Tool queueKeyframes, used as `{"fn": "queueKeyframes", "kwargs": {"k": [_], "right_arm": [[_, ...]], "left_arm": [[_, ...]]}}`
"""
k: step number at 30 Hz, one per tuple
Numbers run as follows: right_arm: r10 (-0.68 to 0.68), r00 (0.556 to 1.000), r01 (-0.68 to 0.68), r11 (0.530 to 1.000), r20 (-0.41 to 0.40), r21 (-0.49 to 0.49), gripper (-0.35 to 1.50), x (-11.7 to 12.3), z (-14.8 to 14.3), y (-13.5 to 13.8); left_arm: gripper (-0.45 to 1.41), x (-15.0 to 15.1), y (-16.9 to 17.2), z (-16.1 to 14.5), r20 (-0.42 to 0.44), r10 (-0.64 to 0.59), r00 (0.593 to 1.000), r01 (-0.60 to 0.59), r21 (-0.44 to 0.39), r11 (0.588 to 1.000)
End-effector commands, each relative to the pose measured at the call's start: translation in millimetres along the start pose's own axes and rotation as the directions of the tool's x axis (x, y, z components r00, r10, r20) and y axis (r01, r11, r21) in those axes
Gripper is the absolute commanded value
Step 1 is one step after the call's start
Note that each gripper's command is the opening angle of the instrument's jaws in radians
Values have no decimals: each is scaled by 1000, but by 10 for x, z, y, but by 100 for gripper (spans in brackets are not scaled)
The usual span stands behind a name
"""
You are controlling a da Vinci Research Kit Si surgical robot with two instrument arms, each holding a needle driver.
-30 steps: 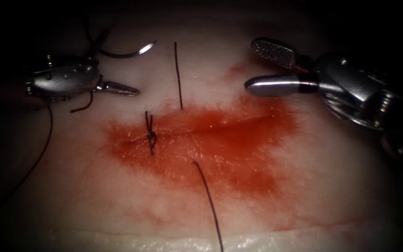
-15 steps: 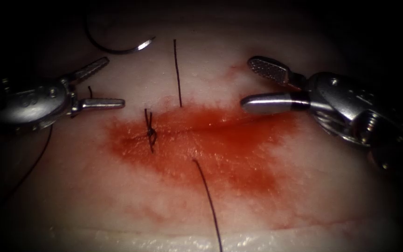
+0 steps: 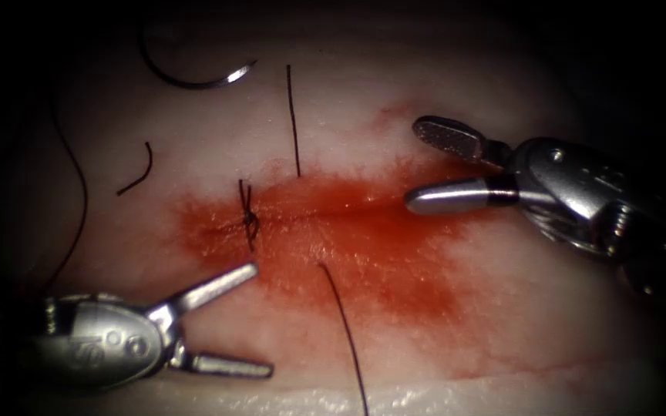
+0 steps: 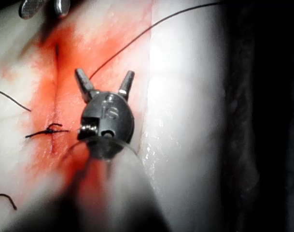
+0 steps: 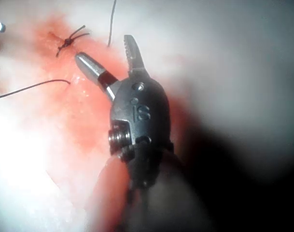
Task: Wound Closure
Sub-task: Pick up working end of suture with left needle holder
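both tools' fingers spread, empty, needle [image 3: 194,77] loose on tissue [image 3: 502,308] (its tail end dim)

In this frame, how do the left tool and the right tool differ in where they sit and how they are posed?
The left tool sits below the cut, near the tissue's front edge, its tips toward the lower thread; the right tool sits at the cut's right end. The left tool's jaws spread wider than the right tool's. Shared: both have open jaws and hold nothing; the needle lies loose on the tissue above the cut.
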Motion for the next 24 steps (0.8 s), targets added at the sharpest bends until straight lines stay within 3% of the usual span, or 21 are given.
{"fn": "queueKeyframes", "kwargs": {"k": [1, 8, 20, 24], "right_arm": [[-1, 1000, 1, 1000, -1, 3, 148, -9, 7, -2], [-13, 1000, 13, 1000, -4, 6, 148, -18, 3, -2], [-15, 1000, 15, 1000, -5, 11, 148, -21, 1, -5], [-15, 1000, 15, 1000, -5, 11, 148, -21, 0, -6]], "left_arm": [[59, 3, 8, 12, 0, 38, 999, -38, 2, 999], [61, 43, 45, 42, -11, 282, 959, -282, -48, 958], [55, 35, 49, 62, 45, 413, 910, -409, -82, 909], [24, 24, 42, 64, 55, 417, 907, -412, -84, 907]]}}
